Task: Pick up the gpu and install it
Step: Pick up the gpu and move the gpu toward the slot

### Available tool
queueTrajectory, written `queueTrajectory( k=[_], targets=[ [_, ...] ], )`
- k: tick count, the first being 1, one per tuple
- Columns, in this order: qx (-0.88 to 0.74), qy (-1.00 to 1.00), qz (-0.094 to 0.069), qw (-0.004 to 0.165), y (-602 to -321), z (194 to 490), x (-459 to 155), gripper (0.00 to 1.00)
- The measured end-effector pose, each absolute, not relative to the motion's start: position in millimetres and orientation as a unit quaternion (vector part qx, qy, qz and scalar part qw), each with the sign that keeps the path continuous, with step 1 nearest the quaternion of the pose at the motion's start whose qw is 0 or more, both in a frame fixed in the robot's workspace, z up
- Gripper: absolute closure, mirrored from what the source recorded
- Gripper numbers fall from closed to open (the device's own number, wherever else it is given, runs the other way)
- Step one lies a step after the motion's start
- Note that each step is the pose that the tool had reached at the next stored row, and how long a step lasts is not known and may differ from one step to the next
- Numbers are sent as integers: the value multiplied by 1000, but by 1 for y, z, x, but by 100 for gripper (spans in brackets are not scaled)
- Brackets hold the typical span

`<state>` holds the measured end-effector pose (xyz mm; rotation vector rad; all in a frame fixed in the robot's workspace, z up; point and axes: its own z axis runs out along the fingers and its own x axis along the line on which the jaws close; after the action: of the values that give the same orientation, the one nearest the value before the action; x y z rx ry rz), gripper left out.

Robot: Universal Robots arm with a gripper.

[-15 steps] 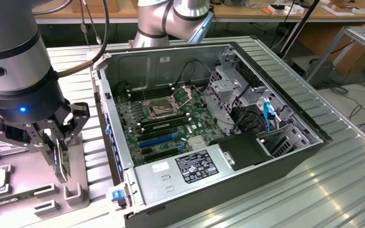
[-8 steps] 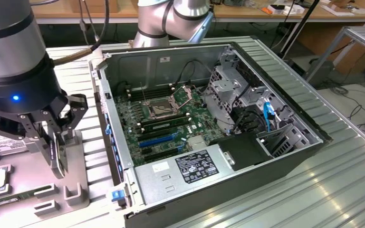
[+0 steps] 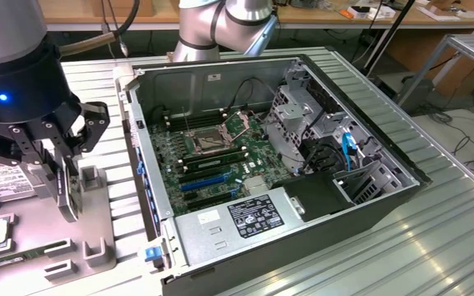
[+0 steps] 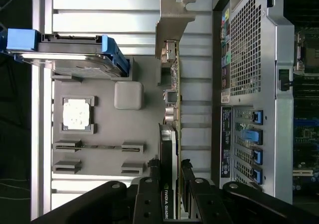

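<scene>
Wrist view: looking along the thin edge of the gpu (image 4: 175,94), green board on one face, black shroud (image 4: 167,144) with an NVIDIA label on the other. Clamped on both faces by the black fingers (image 4: 149,176) of the gripper (image 4: 172,176). Silver end bracket (image 4: 174,15) at the far end, away from the fingers. Held on edge just beside the computer case (image 4: 254,74), outside it, above a grey tray (image 4: 102,92). Cannot tell whether lifted clear of the tray. Lying in that tray: a hard drive (image 4: 75,55) with blue rails, a processor (image 4: 77,113), a memory stick (image 4: 99,147). Exterior view: case open, motherboard (image 3: 220,154) exposed, blue expansion slots (image 3: 204,180) in plain sight
</scene>
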<state>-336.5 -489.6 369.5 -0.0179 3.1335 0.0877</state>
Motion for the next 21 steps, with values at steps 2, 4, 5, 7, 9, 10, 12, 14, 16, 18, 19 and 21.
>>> queueTrajectory(
  k=[2, 4, 5, 7, 9, 10, 12, 14, 16, 18, 19, 21],
  targets=[
    [-6, 1000, 27, 3, -490, 374, -337, 73],
    [-6, 1000, 24, 3, -490, 377, -337, 73],
    [-6, 1000, 23, 3, -490, 379, -337, 73],
    [-6, 1000, 21, 3, -490, 382, -337, 73],
    [-6, 1000, 20, 3, -490, 386, -337, 73],
    [-6, 1000, 19, 3, -490, 388, -337, 73],
    [-6, 1000, 19, 3, -490, 396, -337, 73],
    [-6, 1000, 18, 3, -490, 404, -337, 73],
    [-6, 1000, 17, 3, -490, 413, -337, 73],
    [-6, 1000, 17, 3, -490, 420, -337, 73],
    [-6, 1000, 17, 3, -490, 424, -337, 73],
    [-6, 1000, 16, 3, -490, 432, -337, 73]
  ],
)
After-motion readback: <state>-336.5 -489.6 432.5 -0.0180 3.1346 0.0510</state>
